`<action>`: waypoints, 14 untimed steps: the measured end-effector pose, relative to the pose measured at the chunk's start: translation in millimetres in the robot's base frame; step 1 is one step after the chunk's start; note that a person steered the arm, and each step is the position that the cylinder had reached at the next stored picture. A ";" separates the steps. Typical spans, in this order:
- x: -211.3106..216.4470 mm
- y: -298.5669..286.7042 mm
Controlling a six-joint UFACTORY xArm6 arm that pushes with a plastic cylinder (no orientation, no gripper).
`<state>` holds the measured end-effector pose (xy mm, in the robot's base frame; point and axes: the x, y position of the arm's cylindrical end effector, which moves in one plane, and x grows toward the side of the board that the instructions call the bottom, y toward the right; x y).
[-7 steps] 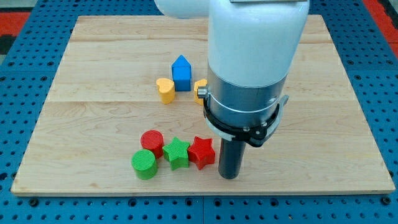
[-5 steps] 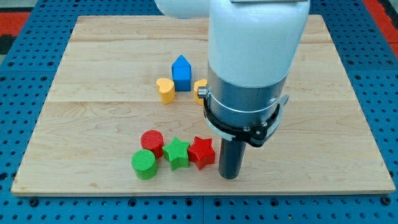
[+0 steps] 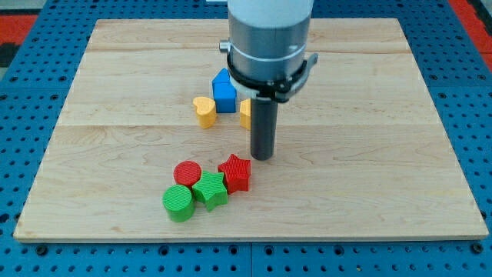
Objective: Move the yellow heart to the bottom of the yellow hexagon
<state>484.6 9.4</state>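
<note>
The yellow heart lies left of the board's middle, just left of the blue house-shaped block. The yellow hexagon is to the right of the blue block and is mostly hidden behind my rod. My tip rests on the board below the hexagon and to the lower right of the heart, apart from both. It stands just above and to the right of the red star.
A red cylinder, a green cylinder and a green star cluster with the red star near the view's bottom. The wooden board lies on a blue pegboard.
My tip moved up and slightly left, from right of the red star to just below the hexagon. The red star and green star shifted left, the red one also up a little.
</note>
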 end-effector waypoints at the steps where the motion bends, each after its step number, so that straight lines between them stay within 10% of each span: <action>1: -8.3 -67.7; 3: -43.5 -165.1; 7: -65.3 19.2; 9: -50.6 -70.9; 14: -13.9 -0.7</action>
<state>470.8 8.7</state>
